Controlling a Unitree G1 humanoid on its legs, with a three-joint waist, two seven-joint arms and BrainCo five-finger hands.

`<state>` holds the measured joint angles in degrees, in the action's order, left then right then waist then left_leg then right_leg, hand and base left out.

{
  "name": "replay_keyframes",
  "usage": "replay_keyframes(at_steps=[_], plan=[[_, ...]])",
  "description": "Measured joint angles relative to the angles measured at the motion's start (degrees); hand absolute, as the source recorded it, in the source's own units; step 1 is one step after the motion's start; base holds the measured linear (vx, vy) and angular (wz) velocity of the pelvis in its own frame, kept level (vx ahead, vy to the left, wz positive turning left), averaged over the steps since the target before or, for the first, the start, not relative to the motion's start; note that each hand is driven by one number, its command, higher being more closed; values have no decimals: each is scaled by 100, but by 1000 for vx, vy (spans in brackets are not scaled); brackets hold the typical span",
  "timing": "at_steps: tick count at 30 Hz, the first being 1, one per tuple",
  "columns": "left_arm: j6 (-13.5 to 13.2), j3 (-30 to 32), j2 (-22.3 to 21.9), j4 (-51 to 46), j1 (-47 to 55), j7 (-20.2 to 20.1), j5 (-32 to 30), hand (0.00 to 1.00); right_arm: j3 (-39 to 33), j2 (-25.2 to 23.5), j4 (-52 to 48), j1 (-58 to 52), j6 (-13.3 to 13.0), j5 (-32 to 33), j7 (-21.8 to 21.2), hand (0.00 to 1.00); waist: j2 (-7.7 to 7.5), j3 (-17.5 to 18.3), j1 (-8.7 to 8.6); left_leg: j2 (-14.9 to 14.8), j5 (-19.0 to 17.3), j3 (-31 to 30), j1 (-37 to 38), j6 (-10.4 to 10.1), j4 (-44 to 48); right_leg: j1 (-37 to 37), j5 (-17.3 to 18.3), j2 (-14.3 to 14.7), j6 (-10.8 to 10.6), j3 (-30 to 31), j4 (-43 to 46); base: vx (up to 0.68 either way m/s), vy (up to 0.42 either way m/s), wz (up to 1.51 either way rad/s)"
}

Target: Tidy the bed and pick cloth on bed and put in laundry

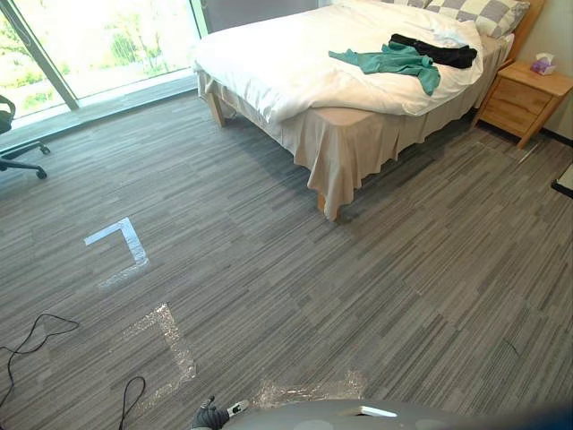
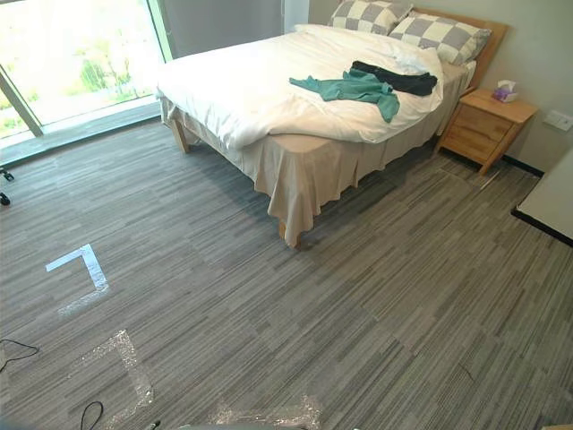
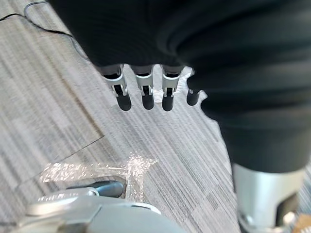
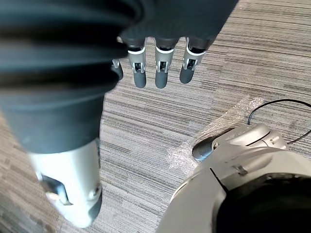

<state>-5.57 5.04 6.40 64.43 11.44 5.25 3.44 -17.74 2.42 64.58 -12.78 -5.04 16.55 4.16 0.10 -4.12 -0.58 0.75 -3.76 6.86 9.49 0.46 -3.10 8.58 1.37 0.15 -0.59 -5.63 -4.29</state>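
A teal cloth [image 1: 394,61] lies spread on the right side of the bed [image 1: 295,63], on its white duvet. Just behind it, nearer the pillows, a black cloth [image 1: 436,52] lies touching it. The bed stands across the room, well away from both hands. In the left wrist view my left hand [image 3: 147,94] hangs over the carpet with straight fingers and holds nothing. My right hand [image 4: 162,73] hangs the same way in the right wrist view, also holding nothing.
A wooden nightstand [image 1: 526,97] with a tissue box [image 1: 543,64] stands right of the bed. Checked pillows [image 2: 407,27] rest at the headboard. An office chair [image 1: 13,134] sits by the window at left. Tape marks [image 1: 121,242] lie on the grey carpet. A pale wall corner [image 2: 551,202] juts in at right.
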Motion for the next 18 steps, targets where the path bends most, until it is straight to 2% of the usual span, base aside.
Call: replay_keyframes(at_steps=[6,18], plan=[[0,62,5,-2,-74,-34,47,0,-47,-19,-4,169,6,-120,-11,0,-27,-72,5,2,-26,42,52,-40,-1,7,49,-14,-144,-2,8,-11,-15,-2],[-3,59,3,-2,-62,-26,46,0,-58,-25,-13,171,4,-156,-8,0,-74,-130,7,1,-22,55,253,-34,-65,192,39,-15,-125,-21,12,-64,-29,0]])
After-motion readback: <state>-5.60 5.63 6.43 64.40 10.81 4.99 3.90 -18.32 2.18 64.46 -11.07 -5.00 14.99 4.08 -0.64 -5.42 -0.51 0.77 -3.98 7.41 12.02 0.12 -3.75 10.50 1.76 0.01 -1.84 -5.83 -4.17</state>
